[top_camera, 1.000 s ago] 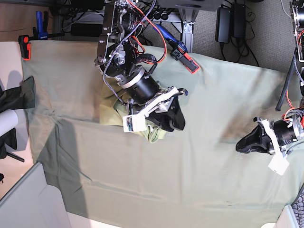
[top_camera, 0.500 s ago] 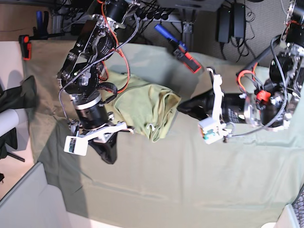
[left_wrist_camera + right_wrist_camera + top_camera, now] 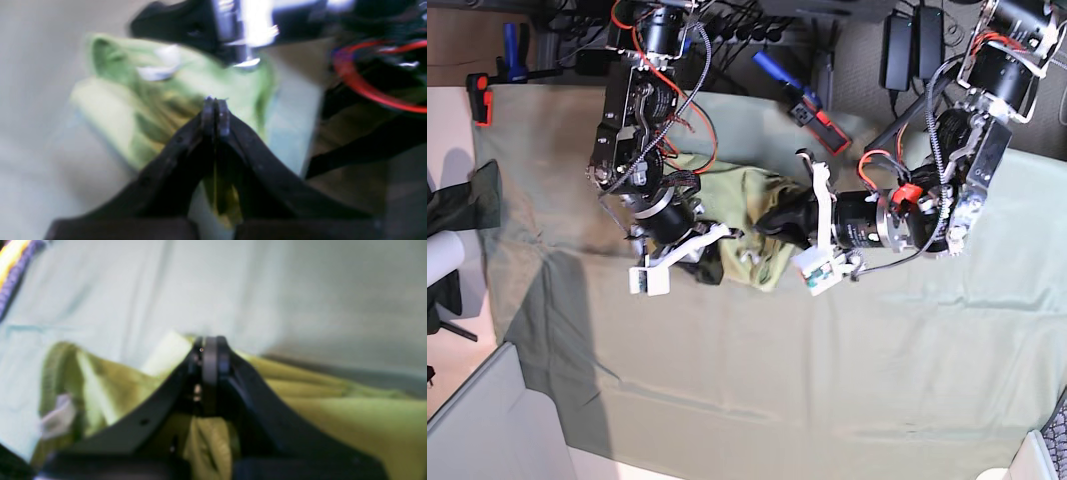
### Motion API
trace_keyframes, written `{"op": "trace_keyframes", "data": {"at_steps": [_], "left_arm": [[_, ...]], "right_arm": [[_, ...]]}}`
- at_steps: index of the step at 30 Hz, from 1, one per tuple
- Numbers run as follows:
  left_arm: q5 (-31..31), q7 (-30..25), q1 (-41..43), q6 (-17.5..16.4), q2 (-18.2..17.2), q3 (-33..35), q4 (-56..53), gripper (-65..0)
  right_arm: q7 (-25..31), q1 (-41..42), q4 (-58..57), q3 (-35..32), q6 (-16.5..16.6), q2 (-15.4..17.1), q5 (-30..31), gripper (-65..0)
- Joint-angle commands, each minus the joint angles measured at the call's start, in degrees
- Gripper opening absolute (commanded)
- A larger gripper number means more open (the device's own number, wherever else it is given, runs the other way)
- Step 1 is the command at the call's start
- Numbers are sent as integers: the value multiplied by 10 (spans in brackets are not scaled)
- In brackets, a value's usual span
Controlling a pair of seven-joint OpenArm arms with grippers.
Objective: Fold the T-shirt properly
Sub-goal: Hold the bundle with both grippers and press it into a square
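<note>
Left gripper (image 3: 215, 110) and right gripper (image 3: 208, 353), each with jaws pressed together, empty, above the T-shirt (image 3: 752, 235); we see it bunched mid-table on the covering cloth (image 3: 827, 380).

One crumpled pale yellow-green cotton T-shirt (image 3: 749, 225) lay on one large dull grey-green table cloth (image 3: 827, 380). Two black robot arms were present, carrying one left gripper (image 3: 772, 217) and one right gripper (image 3: 707, 268). One orange clamp (image 3: 479, 100) and one blue clamp (image 3: 511, 52) stood at the far edge.
</note>
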Motion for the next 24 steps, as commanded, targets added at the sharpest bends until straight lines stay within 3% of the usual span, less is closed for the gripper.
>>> {"op": "trace_keyframes", "data": {"at_steps": [1, 6, 11, 14, 19, 24], "left_arm": [[4, -25, -9, -5, 0, -2, -9, -650], [62, -73, -11, -5, 0, -2, -80, -650], [71, -77, -33, -5, -2, -4, -86, -650], [61, -70, -54, -5, -4, -4, -86, -650], [-16, 1, -76, -5, -5, -5, -73, -650], [-30, 3, -75, -5, -6, -24, -53, -650]], "right_arm": [[20, 10, -5, -6, 16, 1, -7, -650], [81, 10, -56, -12, 16, 4, -43, -650], [84, 12, -54, -12, 16, 9, -43, -650], [83, 11, -36, -12, 16, 17, -41, -650], [71, 11, 29, -12, 16, 51, -14, -650], [38, 11, 92, -11, 16, 82, -12, -650]]}}
